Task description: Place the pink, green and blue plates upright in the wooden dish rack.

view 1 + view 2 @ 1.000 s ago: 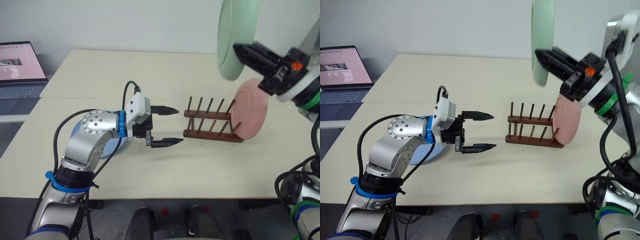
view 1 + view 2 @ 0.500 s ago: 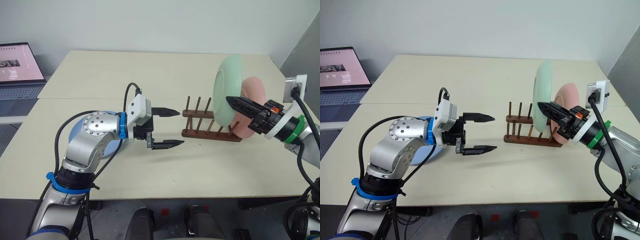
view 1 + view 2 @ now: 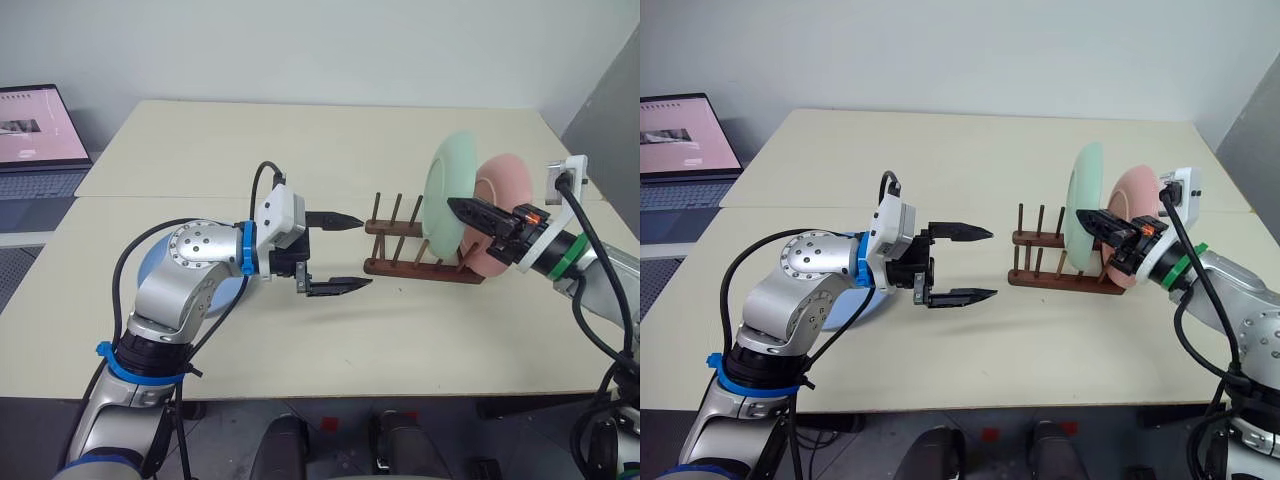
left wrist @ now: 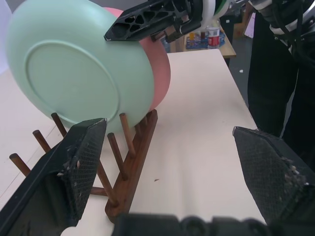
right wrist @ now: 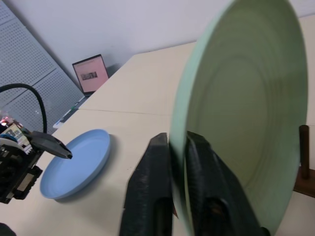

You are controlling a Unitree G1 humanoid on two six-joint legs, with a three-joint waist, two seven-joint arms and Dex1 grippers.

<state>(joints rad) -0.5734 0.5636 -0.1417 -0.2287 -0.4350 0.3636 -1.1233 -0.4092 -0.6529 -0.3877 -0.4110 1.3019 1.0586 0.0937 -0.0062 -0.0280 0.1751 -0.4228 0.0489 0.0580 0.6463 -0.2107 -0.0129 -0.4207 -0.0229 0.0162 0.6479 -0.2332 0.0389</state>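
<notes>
right gripper (image 3: 462, 208) fingers either side of green plate (image 3: 446, 200) rim, clamped on it; plate upright in the wooden dish rack (image 3: 420, 245), just beside pink plate (image 3: 507, 210) standing at rack's right end. left gripper (image 3: 342, 252) wide apart, empty, hovering over table (image 3: 300, 150) just left of rack. blue plate (image 5: 76, 162) flat on table behind left arm. laptop (image 3: 38, 130) far left, off the table

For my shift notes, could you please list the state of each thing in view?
Green plate: upright in rack, rim between right gripper's fingers.
Pink plate: upright in end slot.
Blue plate: flat on table.
Wooden dish rack: several slots free.
Left gripper: open, empty.
Right gripper: around plate rim.
Laptop: open, screen lit.
</notes>
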